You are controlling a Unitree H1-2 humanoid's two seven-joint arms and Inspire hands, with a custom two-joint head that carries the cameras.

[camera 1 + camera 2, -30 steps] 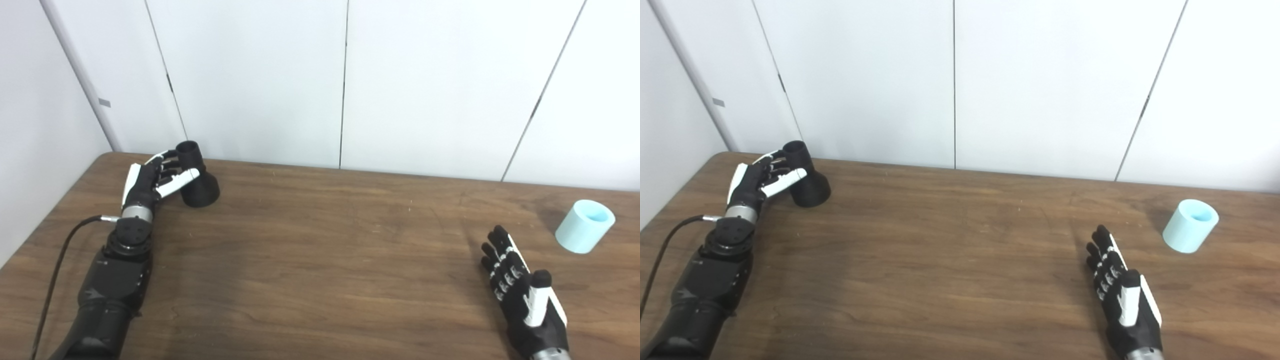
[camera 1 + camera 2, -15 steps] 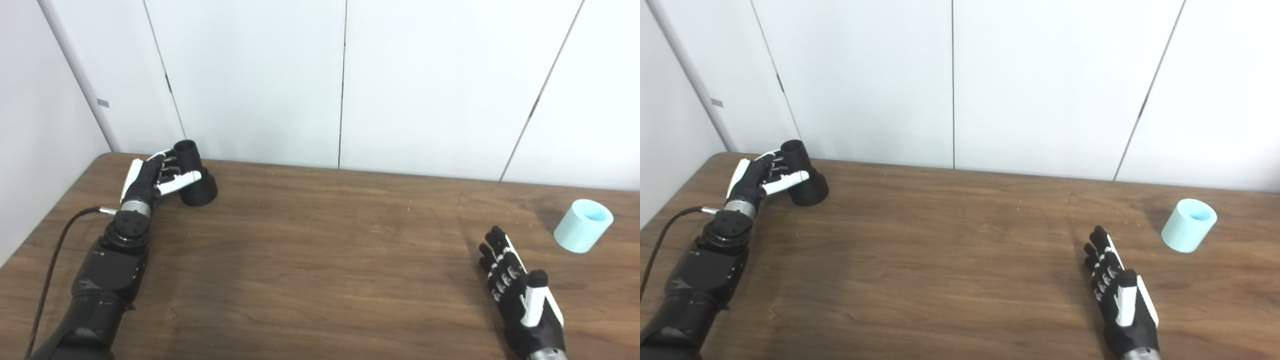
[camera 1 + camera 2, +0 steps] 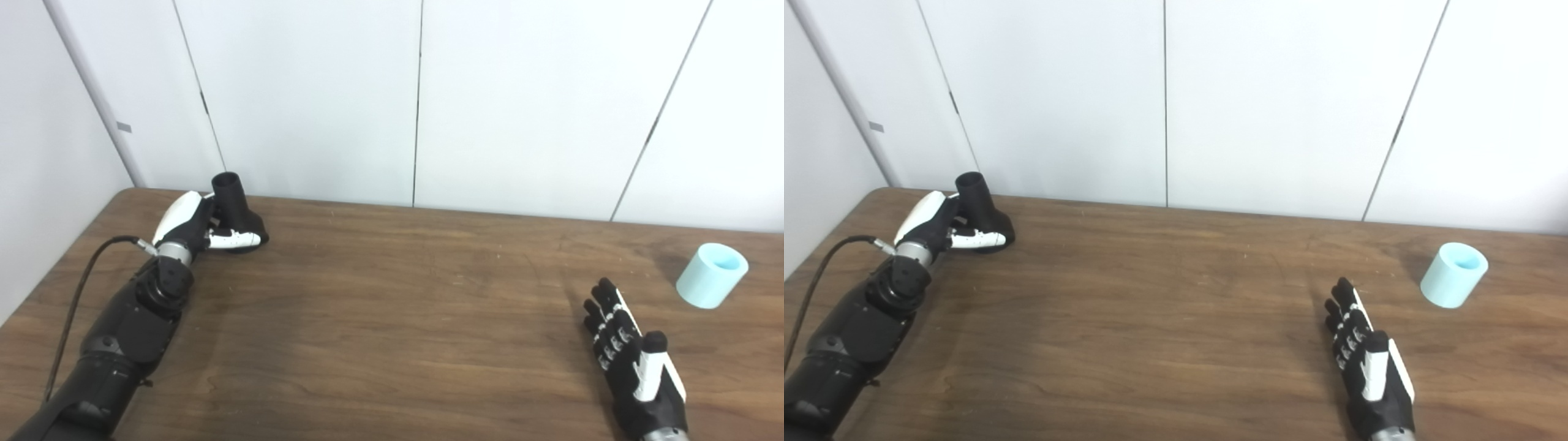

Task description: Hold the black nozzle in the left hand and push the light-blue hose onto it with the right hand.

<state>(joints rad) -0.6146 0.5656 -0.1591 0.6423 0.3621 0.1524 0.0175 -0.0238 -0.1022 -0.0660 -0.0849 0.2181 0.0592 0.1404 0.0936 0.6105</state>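
On the tabletop [image 3: 392, 306], the left robot hand [image 3: 193, 223] grasps the stiff black nozzle [image 3: 236, 208] by its base; the right robot hand [image 3: 634, 364] lies released.

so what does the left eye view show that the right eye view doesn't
Only the left eye view: more wall and table at the left, and the arm's black cable running its whole way down beside the arm; in the right eye view it leaves the frame's left edge.
Only the right eye view: more bare table to the right of the light-blue hose.
Both: the left hand wrapped around the black nozzle at the far left corner, and the right hand open, apart from the hose.
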